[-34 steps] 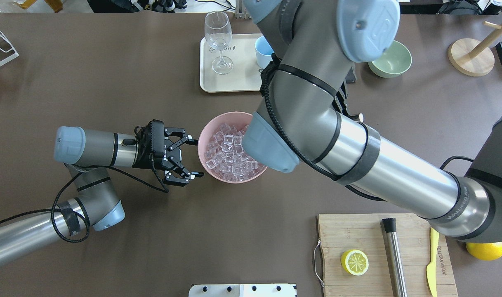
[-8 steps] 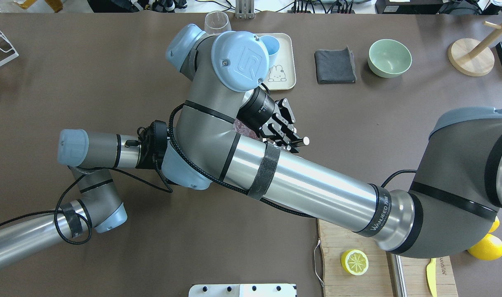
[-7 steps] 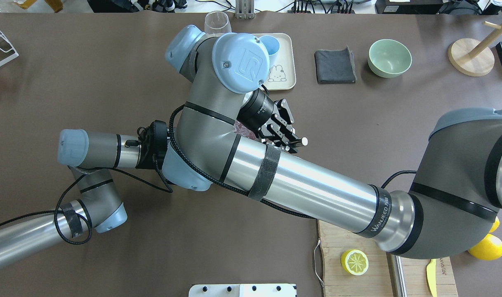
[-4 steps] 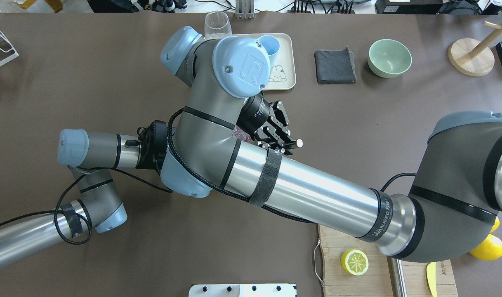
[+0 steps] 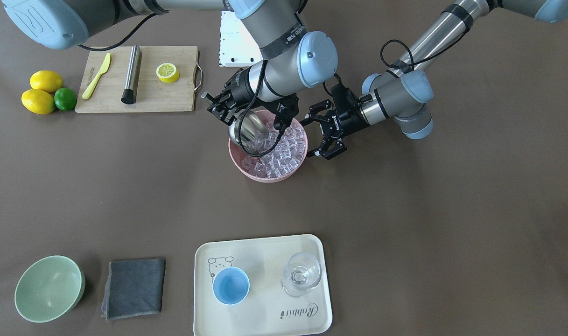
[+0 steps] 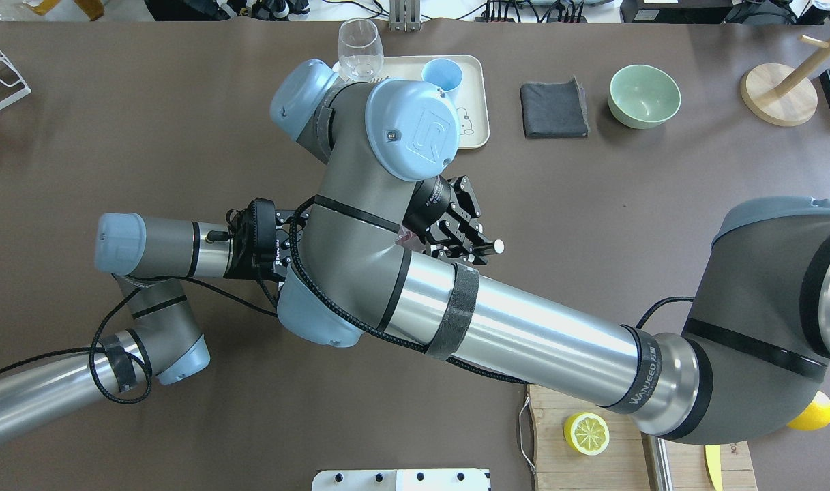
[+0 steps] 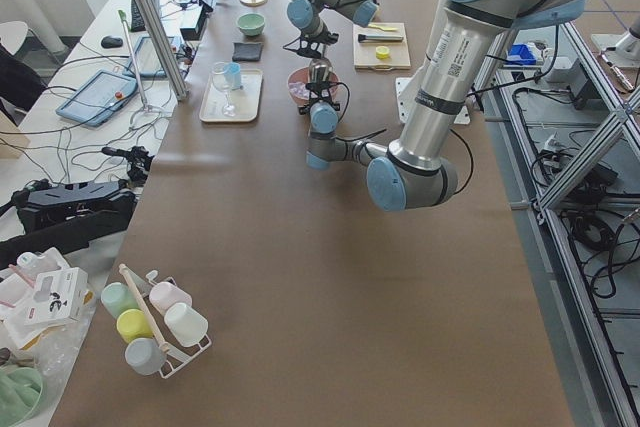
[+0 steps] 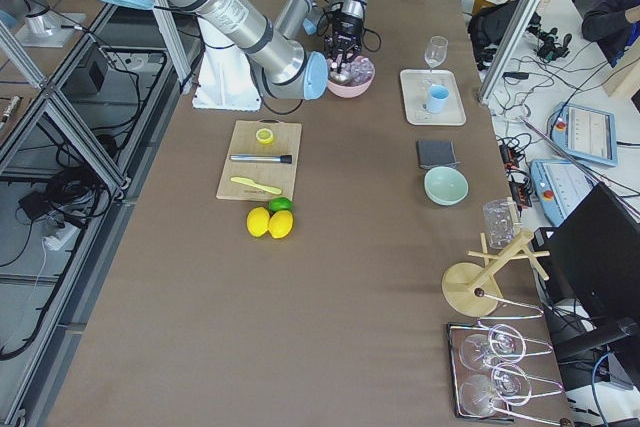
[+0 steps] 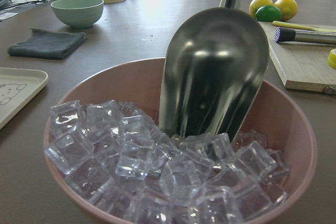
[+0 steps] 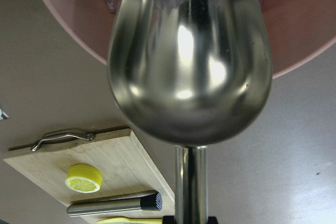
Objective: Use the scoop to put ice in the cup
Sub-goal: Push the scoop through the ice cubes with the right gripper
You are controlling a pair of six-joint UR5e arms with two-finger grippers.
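1. I stand facing the robot across a brown table point(image 5: 452, 210). Clock directions run from the pink bowl point(image 5: 246, 173) near the table's middle, with 12 o'clock toward the robot
2. The pink bowl is heaped with the ice point(image 5: 284, 150), clear glassy cubes
3. The right gripper point(image 5: 220, 108) reaches in from 10 o'clock, its two fingers clamped on the straight handle of the scoop point(image 5: 248, 131)
4. The scoop tilts steeply, handle up and out toward 10 o'clock, with the front lip of its shiny trough pushed down among the cubes on that side of the bowl
5. The left gripper point(image 5: 314, 135) sits at 3 o'clock, just beside the bowl's rim, with its fingers spread wide and nothing between them. I cannot tell whether the fingertips touch the rim
6. The cup point(image 5: 231, 285), small and light blue, stands upright at about 6 o'clock, well apart from the bowl, on a cream tray point(image 5: 265, 319)
7. A clear wine glass point(image 5: 301, 279) stands on the same tray, at the cup's 3 o'clock
8. A folded dark cloth point(image 5: 134, 288) lies at 7 o'clock and a pale green bowl point(image 5: 48, 289) at 8 o'clock
9. At 10 o'clock lies a wooden cutting board point(image 5: 171, 100) bearing a half lemon point(image 5: 167, 72), a steel rod point(image 5: 131, 80) and a yellow knife point(image 5: 96, 75). Past its far end are two lemons point(image 5: 45, 81) and a lime point(image 5: 65, 99), touching one another
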